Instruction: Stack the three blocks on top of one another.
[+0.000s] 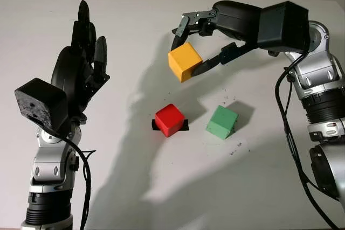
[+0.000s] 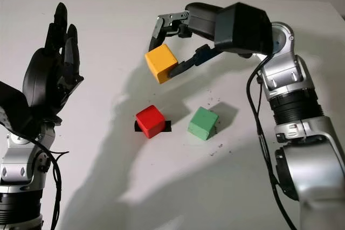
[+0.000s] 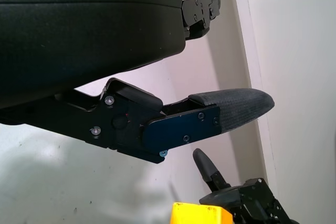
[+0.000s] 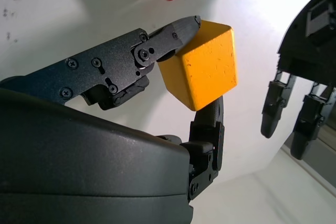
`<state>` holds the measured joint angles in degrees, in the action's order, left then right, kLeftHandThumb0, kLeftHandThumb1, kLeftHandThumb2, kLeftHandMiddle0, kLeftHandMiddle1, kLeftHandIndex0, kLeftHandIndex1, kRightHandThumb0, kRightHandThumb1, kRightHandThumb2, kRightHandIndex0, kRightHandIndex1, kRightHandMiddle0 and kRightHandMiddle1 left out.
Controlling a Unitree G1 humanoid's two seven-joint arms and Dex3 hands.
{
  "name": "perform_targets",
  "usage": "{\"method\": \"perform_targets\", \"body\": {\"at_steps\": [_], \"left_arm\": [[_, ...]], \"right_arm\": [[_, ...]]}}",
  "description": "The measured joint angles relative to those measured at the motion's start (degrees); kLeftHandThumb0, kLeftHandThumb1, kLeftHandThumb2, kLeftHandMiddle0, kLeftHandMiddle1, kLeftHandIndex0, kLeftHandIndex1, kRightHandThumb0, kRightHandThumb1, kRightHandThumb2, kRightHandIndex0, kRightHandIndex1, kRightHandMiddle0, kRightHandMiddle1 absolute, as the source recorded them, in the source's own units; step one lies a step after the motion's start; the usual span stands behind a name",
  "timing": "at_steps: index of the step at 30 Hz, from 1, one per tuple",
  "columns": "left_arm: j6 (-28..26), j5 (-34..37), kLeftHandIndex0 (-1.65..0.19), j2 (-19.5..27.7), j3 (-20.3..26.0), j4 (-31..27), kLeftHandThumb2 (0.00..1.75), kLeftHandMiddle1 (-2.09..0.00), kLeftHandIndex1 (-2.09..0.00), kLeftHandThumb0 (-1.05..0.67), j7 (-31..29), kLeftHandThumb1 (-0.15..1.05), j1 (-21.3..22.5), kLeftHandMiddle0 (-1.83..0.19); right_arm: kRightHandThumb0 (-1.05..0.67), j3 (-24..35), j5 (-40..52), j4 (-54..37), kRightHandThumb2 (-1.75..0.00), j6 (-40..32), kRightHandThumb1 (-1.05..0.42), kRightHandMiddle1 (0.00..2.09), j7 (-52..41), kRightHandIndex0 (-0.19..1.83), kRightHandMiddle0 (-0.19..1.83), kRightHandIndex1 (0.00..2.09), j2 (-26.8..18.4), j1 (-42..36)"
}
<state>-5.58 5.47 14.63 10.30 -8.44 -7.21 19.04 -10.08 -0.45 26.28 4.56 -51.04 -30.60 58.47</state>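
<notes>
I have the white matte desk point(image 1: 135, 187) under both arms, and it carries two of the three blocks near its middle. My right hand point(image 1: 195, 44) reaches in over the far side of the desk, well above the surface, its fingers point(image 4: 173, 32) pinching the yellow-orange wooden cube point(image 1: 185, 62) from opposite faces. I judge that height deliberate: it keeps the cube clear of the blocks below while I line it up. My left hand point(image 1: 86, 63) is raised off to the left side, open, holding nothing, well apart from the blocks; parked there it stays out of the stacking path.

On the desk, the red wooden cube point(image 1: 170, 119) sits on a small black patch point(image 1: 185, 126), which I take for the mark of the stacking spot, so it probably serves as the base. The green wooden cube point(image 1: 222, 122) sits just beside it to the right, apart, not touching.

No block is stacked yet, so the task looks early.

Being cubes, none of them has a long axis. What matters is tilt: the yellow-orange cube hangs tipped, one corner lowest, its top face slanting toward the camera. The red cube lies flat, turned so an edge faces me. The green one looks slightly cocked too, though I cannot tell whether a corner is lifted. The held cube will likely need levelling before it goes down.
</notes>
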Motion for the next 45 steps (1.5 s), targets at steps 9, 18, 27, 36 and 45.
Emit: {"method": "perform_targets", "body": {"at_steps": [9, 18, 27, 36, 45], "left_arm": [[-0.02, 0.12, 0.19, 0.01, 0.02, 0.00, 0.67, 0.00, 0.00, -0.86, 0.13, 1.05, 0.00, 0.19], [-0.03, 0.03, 0.19, 0.00, 0.02, -0.04, 0.69, 0.00, 0.00, -0.85, 0.71, 1.05, 0.00, 0.19], [-0.03, 0.38, 0.19, -0.01, 0.02, -0.04, 0.68, 0.00, 0.00, -0.85, 0.83, 1.05, 0.01, 0.19], [0.03, 0.45, 0.19, 0.00, 0.02, -0.04, 0.68, 0.00, 0.00, -0.85, 0.69, 1.05, 0.00, 0.19], [0.06, 0.98, 0.19, 0.02, 0.47, -0.05, 0.67, 0.00, 0.00, -0.84, 0.08, 1.05, -0.28, 0.19]], "right_arm": [[-0.53, -0.14, 1.91, -0.37, -0.05, -3.37, -0.93, 1.49, -4.58, 0.25, 0.41, 0.03, 1.66, -3.62], [-0.54, -1.54, 1.92, -0.32, -0.06, -5.05, -0.93, 1.51, -8.34, 0.20, 0.41, 0.02, 2.97, -6.11], [-0.51, -2.68, 1.56, -0.48, -0.06, -5.38, -0.94, 1.50, -9.69, 0.17, 0.38, 0.02, 3.59, -7.13], [-0.50, -2.95, 0.93, -0.93, -0.06, -5.37, -0.95, 1.51, -7.98, 0.17, 0.37, 0.04, 5.32, -8.56], [-0.53, -2.92, 1.01, 0.81, -0.06, -4.37, -0.96, 1.49, -5.82, 0.14, 0.37, 0.03, 7.18, -8.56]]}}
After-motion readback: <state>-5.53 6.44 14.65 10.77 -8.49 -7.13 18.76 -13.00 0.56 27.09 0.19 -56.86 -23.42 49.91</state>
